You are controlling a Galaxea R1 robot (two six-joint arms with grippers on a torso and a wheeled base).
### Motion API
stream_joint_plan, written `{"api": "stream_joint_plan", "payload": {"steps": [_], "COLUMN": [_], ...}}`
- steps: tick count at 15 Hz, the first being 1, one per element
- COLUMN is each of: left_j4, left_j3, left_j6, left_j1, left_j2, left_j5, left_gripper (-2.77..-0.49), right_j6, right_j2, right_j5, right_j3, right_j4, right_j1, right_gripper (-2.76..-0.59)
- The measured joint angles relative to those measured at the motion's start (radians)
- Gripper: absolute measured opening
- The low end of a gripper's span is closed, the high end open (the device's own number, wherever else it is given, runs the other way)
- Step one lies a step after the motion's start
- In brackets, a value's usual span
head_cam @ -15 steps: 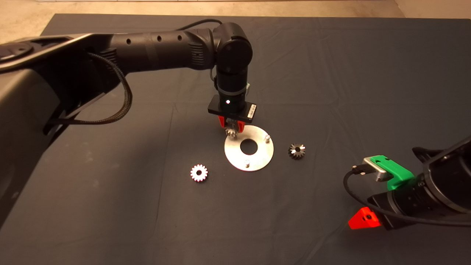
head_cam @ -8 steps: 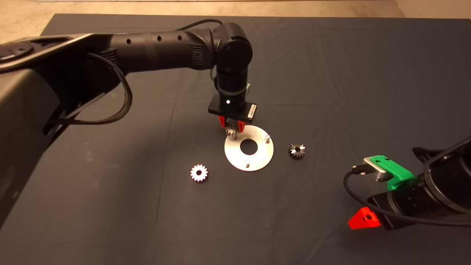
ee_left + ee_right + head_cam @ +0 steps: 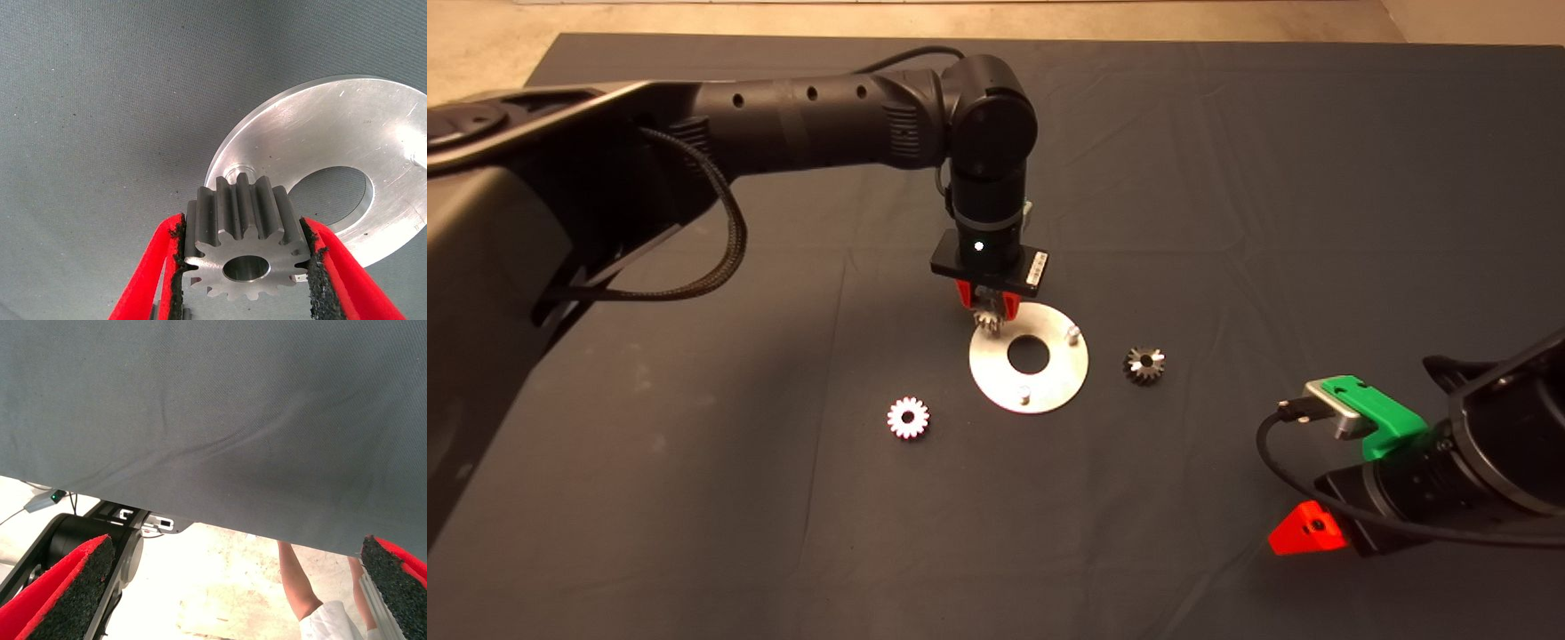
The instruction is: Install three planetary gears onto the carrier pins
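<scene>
The left gripper [image 3: 987, 311] hangs over the far-left edge of the flat shiny round metal plate [image 3: 1054, 382], its red fingers [image 3: 150, 280] clamped on a small silvery-grey toothed spur gear [image 3: 243, 243] — teeth pressed against both black pads, bore open between them. Just beyond the jaws, one short silver carrier pin [image 3: 237, 177] pokes up from the plate behind the held gear. Two more pins [image 3: 1073, 332] [image 3: 1024, 396] stand bare. A second gear [image 3: 908, 417] lies on the dark mat [image 3: 1227, 178] left of the plate; a third, darker gear [image 3: 1144, 364] lies to its right. The right gripper [image 3: 233, 600] waits at the lower right — jaws wide, holding nothing.
</scene>
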Motion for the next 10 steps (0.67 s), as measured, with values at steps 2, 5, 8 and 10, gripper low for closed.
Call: {"api": "stream_joint_plan", "payload": {"steps": [2, 5, 8, 10], "left_j4": [0.0, 0.0, 0.0, 0.0], "left_j3": [-0.001, -0.001, -0.001, -0.001], "left_j6": [0.0, 0.0, 0.0, 0.0], "left_j1": [0.0, 0.0, 0.0, 0.0], "left_j2": [0.0, 0.0, 0.0, 0.0], "left_j5": [-0.003, -0.003, -0.01, -0.01], "left_gripper": [-2.27, -2.27, -2.27, -2.27], "right_j6": [0.0, 0.0, 0.0, 0.0], "right_j2": [0.0, 0.0, 0.0, 0.0], "right_j5": [0.0, 0.0, 0.0, 0.0], "right_j3": [0.0, 0.0, 0.0, 0.0], "right_j4": [0.0, 0.0, 0.0, 0.0], "right_j1": [0.0, 0.0, 0.0, 0.0], "right_gripper": [-0.59, -0.59, -0.59, -0.59]}}
